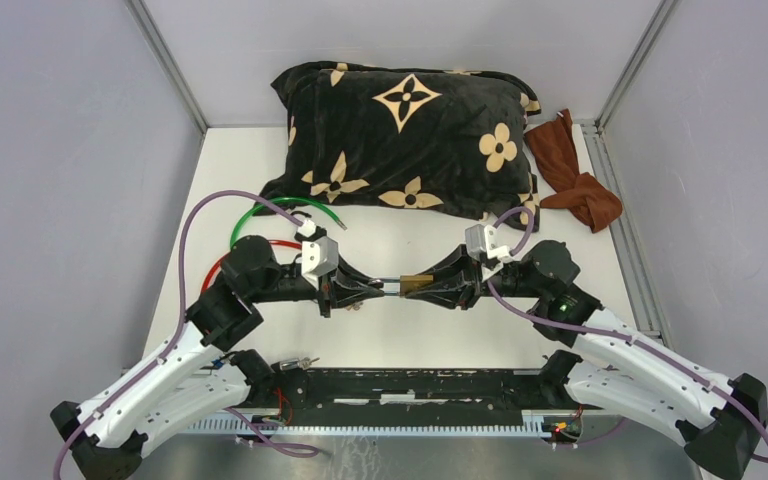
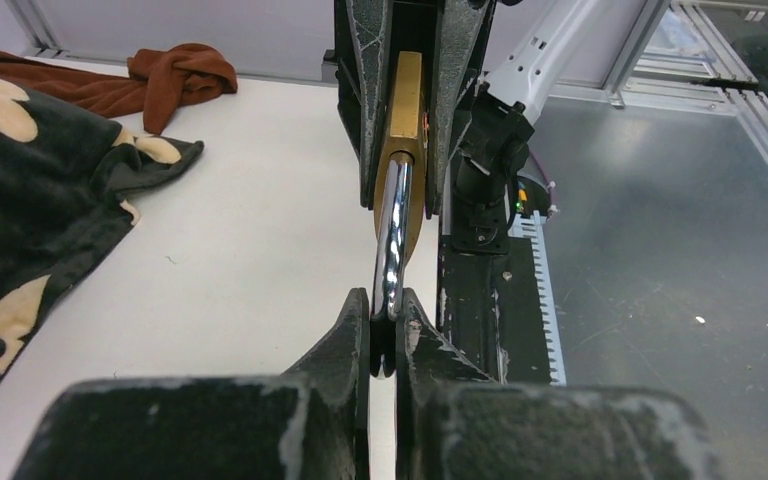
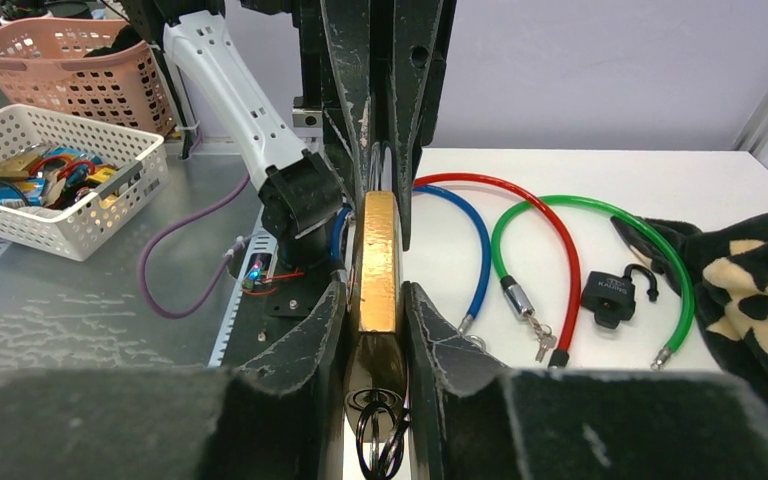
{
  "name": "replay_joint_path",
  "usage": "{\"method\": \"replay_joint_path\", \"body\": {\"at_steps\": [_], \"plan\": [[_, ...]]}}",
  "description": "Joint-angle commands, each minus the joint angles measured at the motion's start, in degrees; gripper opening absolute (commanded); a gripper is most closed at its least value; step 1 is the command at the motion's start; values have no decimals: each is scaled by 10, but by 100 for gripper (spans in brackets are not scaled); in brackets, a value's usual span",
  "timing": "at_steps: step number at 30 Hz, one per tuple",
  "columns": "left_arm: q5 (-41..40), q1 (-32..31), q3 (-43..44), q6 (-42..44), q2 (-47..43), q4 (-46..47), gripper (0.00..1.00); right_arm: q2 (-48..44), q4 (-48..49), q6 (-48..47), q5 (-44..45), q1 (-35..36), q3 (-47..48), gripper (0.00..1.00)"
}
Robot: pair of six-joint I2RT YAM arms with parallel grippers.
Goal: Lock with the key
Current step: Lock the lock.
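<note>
You have the brass padlock (image 1: 418, 284) lifted off the counter (image 1: 400, 345) and held between the two arms, above the middle and closer to the near edge than the far one. The right jaws are clenched flat on the two broad faces of the body. That looks meant to keep the body from twisting and to leave its narrow edges and ends free. The left jaws are pinched shut on the chrome shackle (image 2: 392, 240) at its outer bend, straight opposite. With the two grips facing each other in one line, you can probably press the shackle and body together or hold them steady while the key is worked. From the left wrist the shackle shows edge-on as a bright polished bar running from the brass down into the fingertips, so you cannot tell whether it is fully seated. The body is plain yellow brass, clean and slab-sided, noticeably wider than the shackle. A dark key ring (image 3: 375, 435) hangs at its bottom end, below the right fingers. You cannot tell whether a key sits in the keyhole there. Apart from this, a small black padlock (image 3: 608, 297) lies on the counter toward its left edge, and a flowered cushion (image 1: 410, 135) sits along the far edge.
</note>
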Motion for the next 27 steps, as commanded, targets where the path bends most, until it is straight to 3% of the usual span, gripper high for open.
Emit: {"method": "replay_joint_path", "body": {"at_steps": [1, 16, 21, 27], "plan": [[-34, -12, -14, -76, 36, 158, 2, 23, 125, 24, -54, 32, 8, 0], [-33, -43, -41, -166, 56, 211, 2, 31, 229, 70, 65, 34, -25, 0], [-61, -53, -87, -209, 58, 237, 2, 39, 215, 64, 75, 33, -1, 0], [-64, -67, -69, -209, 68, 257, 2, 61, 204, 61, 78, 34, -6, 0]]}}
